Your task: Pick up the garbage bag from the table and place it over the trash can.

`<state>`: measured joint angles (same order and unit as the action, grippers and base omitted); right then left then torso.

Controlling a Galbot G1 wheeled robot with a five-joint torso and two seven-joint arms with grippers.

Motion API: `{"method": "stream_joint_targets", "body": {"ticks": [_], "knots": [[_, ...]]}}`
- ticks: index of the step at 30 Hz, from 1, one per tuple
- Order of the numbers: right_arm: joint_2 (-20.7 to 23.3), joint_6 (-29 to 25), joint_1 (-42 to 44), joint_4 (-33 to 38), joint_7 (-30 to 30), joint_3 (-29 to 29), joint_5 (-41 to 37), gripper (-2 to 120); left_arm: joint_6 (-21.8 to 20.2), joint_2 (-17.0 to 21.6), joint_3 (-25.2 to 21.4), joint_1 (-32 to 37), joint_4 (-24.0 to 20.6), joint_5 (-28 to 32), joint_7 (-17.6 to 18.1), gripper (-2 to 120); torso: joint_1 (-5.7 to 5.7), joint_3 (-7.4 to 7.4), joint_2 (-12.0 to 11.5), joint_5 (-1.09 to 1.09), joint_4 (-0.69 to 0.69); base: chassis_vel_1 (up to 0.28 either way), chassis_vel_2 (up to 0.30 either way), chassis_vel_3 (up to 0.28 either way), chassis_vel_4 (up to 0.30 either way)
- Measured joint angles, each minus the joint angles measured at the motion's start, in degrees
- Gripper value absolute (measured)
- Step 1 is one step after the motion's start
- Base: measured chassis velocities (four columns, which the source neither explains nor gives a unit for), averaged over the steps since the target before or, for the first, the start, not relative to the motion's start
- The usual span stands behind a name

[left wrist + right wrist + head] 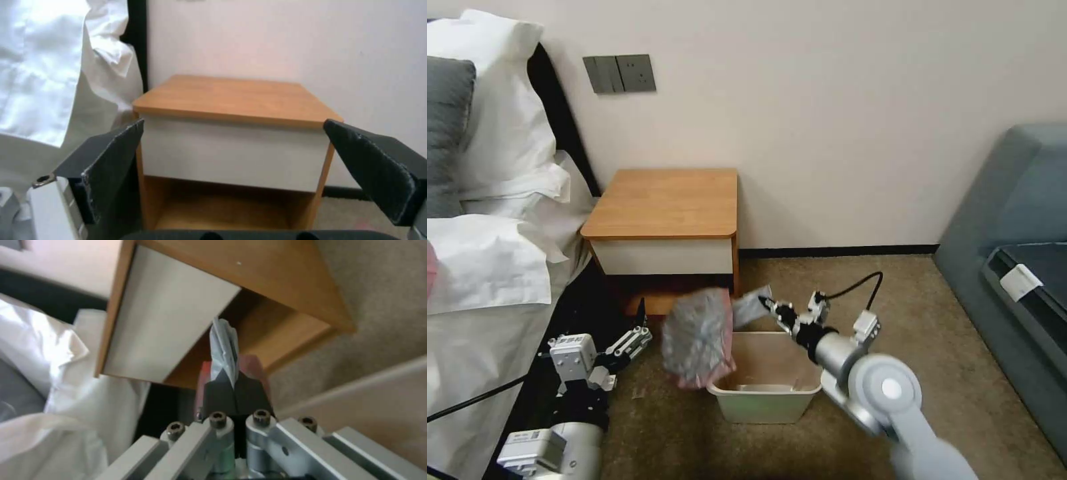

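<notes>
We're mid-carry: right pincer (768,305) pinching garbage bag (699,337) beside trash can (767,393); left pincer (635,331) spread, idle. Next, IMO: spread bag's mouth over rim.

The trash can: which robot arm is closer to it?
Right. The right gripper holds the garbage bag above the trash can; the left gripper waits farther off, beside the bed.

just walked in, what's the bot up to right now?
The right tool is shut on one end of the garbage bag, holding it in the air over the left side of the trash can, which stands on the carpet in front of the table. The bag hangs crumpled and is not yet spread over the rim. The left tool waits open, beside the bed, holding nothing.
</notes>
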<state>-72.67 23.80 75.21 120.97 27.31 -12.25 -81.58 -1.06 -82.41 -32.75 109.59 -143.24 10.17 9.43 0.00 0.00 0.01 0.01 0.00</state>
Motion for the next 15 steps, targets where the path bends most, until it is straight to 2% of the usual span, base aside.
{"method": "stream_joint_targets", "body": {"ticks": [12,15], "knots": [[4.08,0.69,5.09,1.83,-0.98,-2.90,-0.08,0,-0.03,0.26,0.38,-1.60,0.89,0.51,0.03,100,0.00,0.00,0.00,-0.01,0.00,0.000,0.000,0.000,0.000],[4.30,1.12,4.81,1.84,0.75,-4.07,-3.07,10,-0.08,0.56,0.47,-2.08,1.53,0.79,0.05,100,0.00,0.00,0.00,-0.01,0.00,0.000,0.000,0.000,0.000]]}}
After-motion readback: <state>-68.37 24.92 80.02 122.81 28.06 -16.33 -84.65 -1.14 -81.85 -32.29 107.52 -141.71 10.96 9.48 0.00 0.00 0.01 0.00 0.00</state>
